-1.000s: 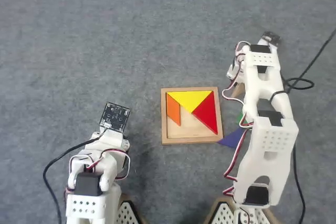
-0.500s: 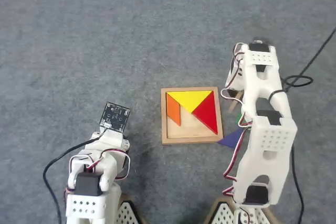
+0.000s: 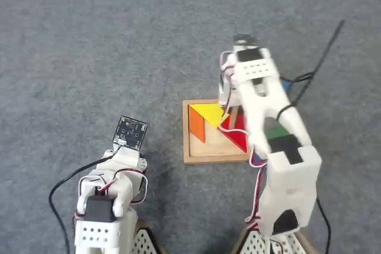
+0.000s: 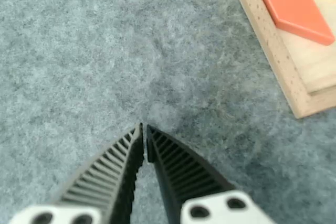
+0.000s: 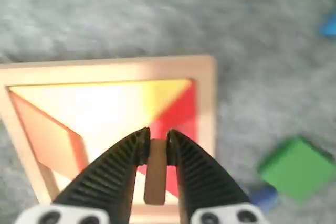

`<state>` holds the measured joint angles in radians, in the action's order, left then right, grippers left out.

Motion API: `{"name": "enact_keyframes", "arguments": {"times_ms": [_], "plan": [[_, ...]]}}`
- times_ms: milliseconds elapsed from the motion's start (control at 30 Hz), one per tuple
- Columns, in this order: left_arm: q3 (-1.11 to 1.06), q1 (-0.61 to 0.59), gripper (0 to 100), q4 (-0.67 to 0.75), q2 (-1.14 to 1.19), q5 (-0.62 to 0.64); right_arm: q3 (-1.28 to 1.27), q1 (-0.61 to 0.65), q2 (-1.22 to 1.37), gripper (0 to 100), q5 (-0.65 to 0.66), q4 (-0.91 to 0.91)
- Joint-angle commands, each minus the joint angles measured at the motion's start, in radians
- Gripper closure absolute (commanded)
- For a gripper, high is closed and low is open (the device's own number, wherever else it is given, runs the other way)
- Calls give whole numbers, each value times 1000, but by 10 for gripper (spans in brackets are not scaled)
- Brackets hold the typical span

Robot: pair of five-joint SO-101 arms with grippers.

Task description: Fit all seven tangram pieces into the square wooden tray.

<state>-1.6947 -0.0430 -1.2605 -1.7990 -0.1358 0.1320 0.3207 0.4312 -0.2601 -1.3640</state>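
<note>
Tray [image 3: 186, 147] in middle of grey counter [image 3: 89, 52]. Three pieces inside: orange piece [image 3: 196, 124] at left wall, yellow triangle [image 3: 208, 112] along far wall, red triangle [image 3: 239, 138] at right, touching yellow along a slanted seam. Near part of tray floor bare wood. Outside, right of tray: green square [image 5: 296, 167] close by, dark blue piece [image 5: 264, 195] just beside green, light blue piece [image 5: 331, 24] farther off to far right. Right pincer [image 5: 156, 140] above tray, over yellow/red seam, clamped on thin tan piece [image 5: 154, 174] held on edge. Left pincer [image 4: 144, 128] closed, nothing in it, low over bare counter left of tray's near-left corner, apart from tray.
</note>
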Motion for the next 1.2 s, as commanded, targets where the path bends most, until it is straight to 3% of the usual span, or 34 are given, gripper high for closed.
{"name": "enact_keyframes", "arguments": {"times_ms": [0,167,400,600,867,1100,1167], "plan": [[12,-5,987,-5,-25,8,9,25,-24,990,52,77],[12,-5,987,-5,-25,8,11,22,30,983,74,120],[12,-5,987,-5,-25,8,57,35,31,812,71,38],[12,-5,987,-5,-25,8,58,88,21,811,72,41],[12,-5,987,-5,-25,8,34,87,-193,811,64,53],[12,-5,987,-5,-25,8,-224,-25,-435,819,72,136],[12,-5,987,-5,-25,8,-341,-85,-489,884,72,183]]}}
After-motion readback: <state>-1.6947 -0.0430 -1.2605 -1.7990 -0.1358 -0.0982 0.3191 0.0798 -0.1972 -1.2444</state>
